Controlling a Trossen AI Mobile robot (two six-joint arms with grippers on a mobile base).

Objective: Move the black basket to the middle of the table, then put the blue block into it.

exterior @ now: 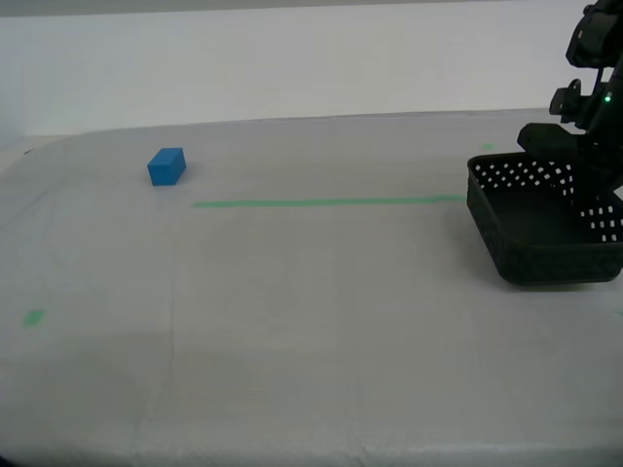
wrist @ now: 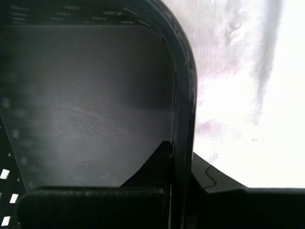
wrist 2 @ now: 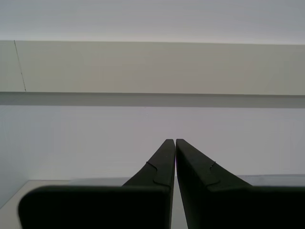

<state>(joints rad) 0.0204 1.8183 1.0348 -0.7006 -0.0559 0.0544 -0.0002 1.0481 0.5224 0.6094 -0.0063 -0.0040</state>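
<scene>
The black basket stands on the table at the exterior view's right edge and looks slightly tilted. My first gripper is shut on its far wall. In the first wrist view, one finger of my first gripper is inside the basket and one is outside, pinching the rim. The blue block rests alone on the table at the exterior view's far left, well apart from the basket. My second gripper is shut on nothing and faces a pale wall; it does not show in the exterior view.
A long green tape line runs across the table from near the block's side to the basket. A small green mark lies near the exterior view's left edge. A white wall rises behind the table.
</scene>
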